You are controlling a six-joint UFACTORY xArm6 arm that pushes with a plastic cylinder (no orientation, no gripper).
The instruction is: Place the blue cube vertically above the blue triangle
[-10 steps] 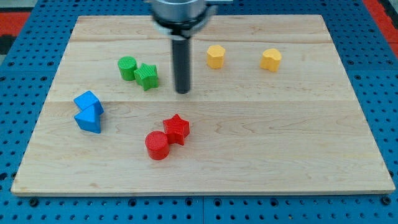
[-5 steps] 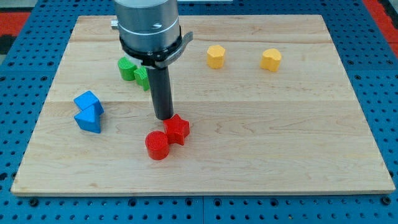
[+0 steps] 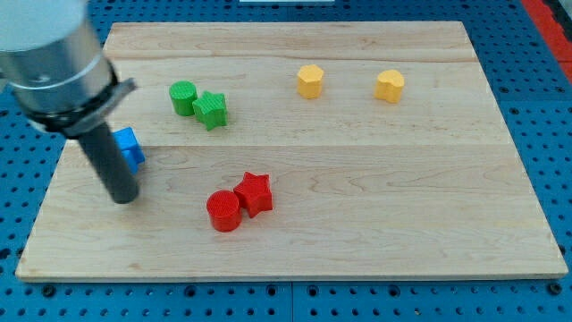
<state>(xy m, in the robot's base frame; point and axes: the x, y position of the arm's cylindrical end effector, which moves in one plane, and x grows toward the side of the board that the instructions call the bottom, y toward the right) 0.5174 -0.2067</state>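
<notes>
The blue cube (image 3: 130,145) shows at the view's left, partly hidden behind my rod. The blue triangle is mostly hidden by the rod; I can see only a part of it. My tip (image 3: 123,199) rests on the board just below the blue cube, at the view's lower left. The rod and its grey body cover the view's upper left corner.
A green cylinder (image 3: 182,97) and a green star (image 3: 212,109) sit touching at the upper middle left. A red cylinder (image 3: 223,211) and a red star (image 3: 255,192) touch near the centre bottom. Two yellow blocks (image 3: 309,80) (image 3: 389,85) lie at the upper right. The wooden board (image 3: 375,197) lies on a blue pegboard.
My tip has moved from beside the red star to the view's left and down, ending just below the blue cube and covering most of the blue triangle. The red pair shifted slightly.
</notes>
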